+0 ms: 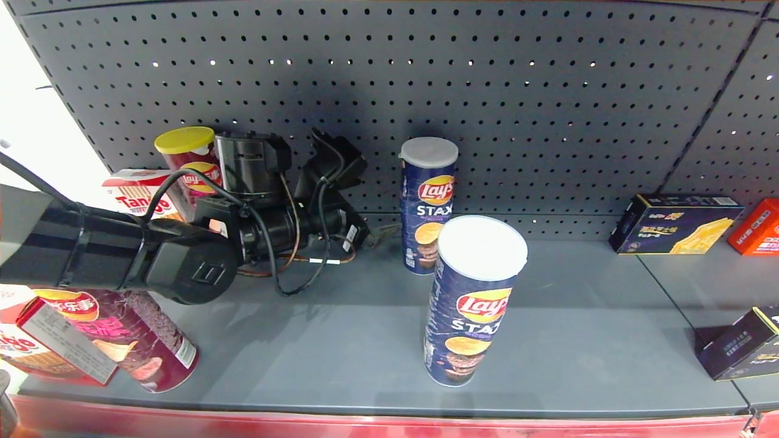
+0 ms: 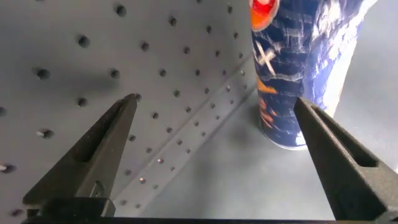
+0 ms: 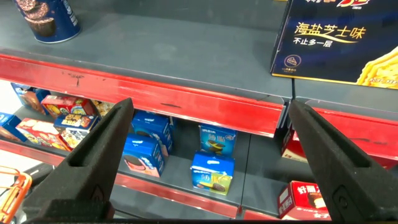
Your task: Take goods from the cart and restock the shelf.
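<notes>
Finding the left gripper [image 1: 378, 233] spread wide and gripping nothing, low against the pegboard [image 1: 487, 91] and just beside the rear blue can [image 1: 428, 207], which is standing upright on the shelf [image 1: 341, 347] behind the front blue can [image 1: 471, 301]; probably calling for a straight pull back along the arm's own line, avoiding any sideways swing into either can or the yellow-lidded red can [image 1: 190, 159]; noting the right gripper [image 3: 211, 104] hanging equally wide and empty before the shelf's red edge [image 3: 186, 87]

Black left arm [image 1: 91, 249], looped black cables [image 1: 182, 173]
</notes>
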